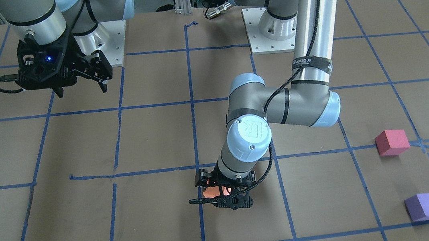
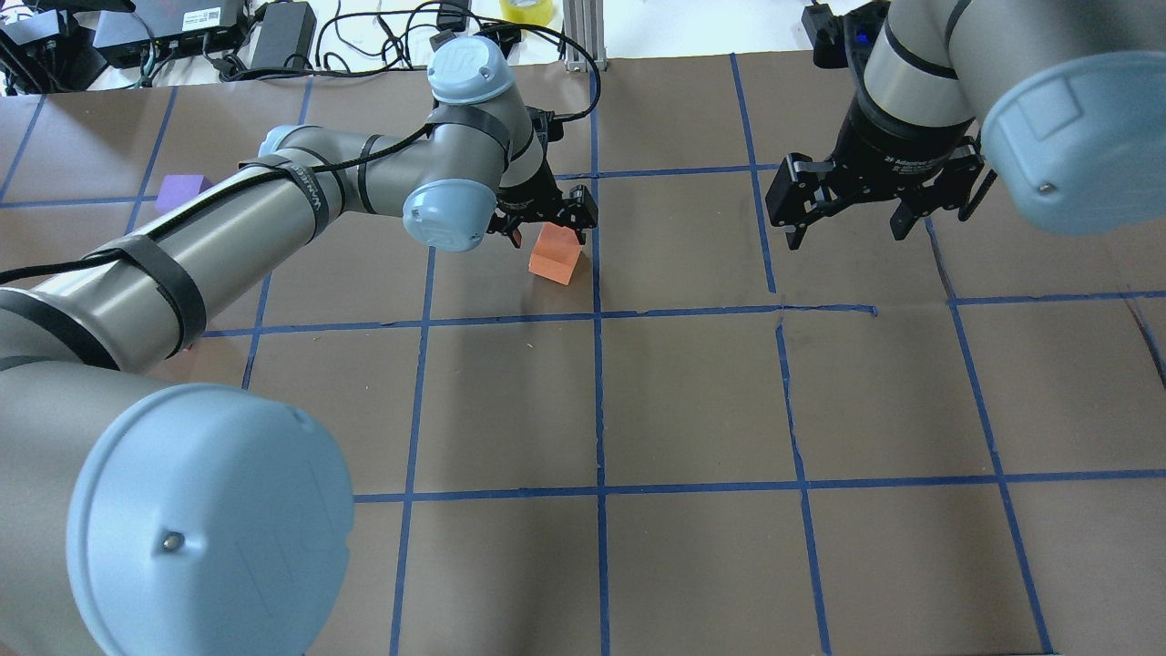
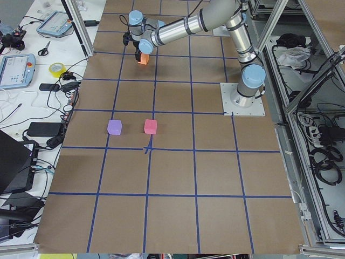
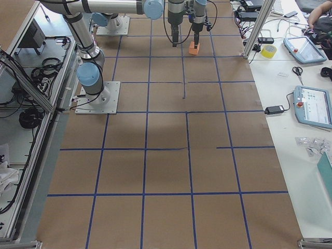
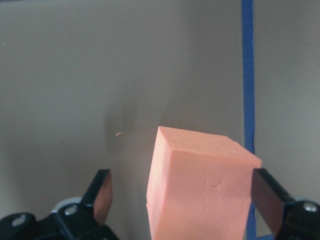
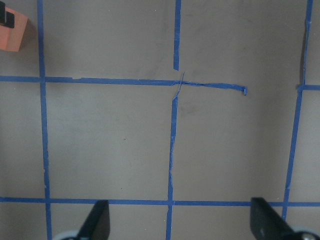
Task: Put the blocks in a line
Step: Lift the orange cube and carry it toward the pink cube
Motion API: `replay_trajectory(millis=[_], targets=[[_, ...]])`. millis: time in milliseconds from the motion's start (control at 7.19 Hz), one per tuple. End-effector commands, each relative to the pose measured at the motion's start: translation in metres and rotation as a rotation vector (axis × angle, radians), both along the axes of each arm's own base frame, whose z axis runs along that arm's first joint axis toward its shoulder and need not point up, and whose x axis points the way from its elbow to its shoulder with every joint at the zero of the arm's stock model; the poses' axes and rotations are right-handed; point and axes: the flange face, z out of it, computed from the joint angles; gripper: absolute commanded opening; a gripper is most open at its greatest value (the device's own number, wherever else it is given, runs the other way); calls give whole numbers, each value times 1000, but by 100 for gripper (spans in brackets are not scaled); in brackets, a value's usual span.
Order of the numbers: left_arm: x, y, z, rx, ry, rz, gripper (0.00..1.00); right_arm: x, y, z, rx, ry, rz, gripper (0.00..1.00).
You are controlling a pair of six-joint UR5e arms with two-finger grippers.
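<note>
Left gripper: jaws wide apart and straddling the orange block, not clamped on it. In the left wrist view 1 finger stands clear of the block with a visible gap. The other finger lies just beside the opposite face, and contact there cannot be confirmed. The orange block appears to rest on the table, just beside a blue tape line.

Right gripper: jaws wide apart and holding nothing. It hangs above the table, well apart from all 3 blocks. Its wrist view shows only bare table and tape between the fingers.

The pinkish-red block and the purple block sit on the table near each other on the robot's left side, well apart from the orange block. Neither is touched by any gripper.
</note>
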Motion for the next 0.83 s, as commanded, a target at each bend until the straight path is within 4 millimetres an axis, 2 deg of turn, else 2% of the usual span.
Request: replay_trajectory(millis=[0,417,556,695], targets=[[-6,5,1,20,3,-2,100,1,0,0,-7,1,1,100],[-4,3,-23,36,-14,-5,100,0,0,1,-9,10,2,100],[3,-9,-15,-82,-69,-4,98,-1,0,1,-5,15,2,100],[4,-11,-13,-110,-83,13,65,0,0,1,-5,15,2,100]])
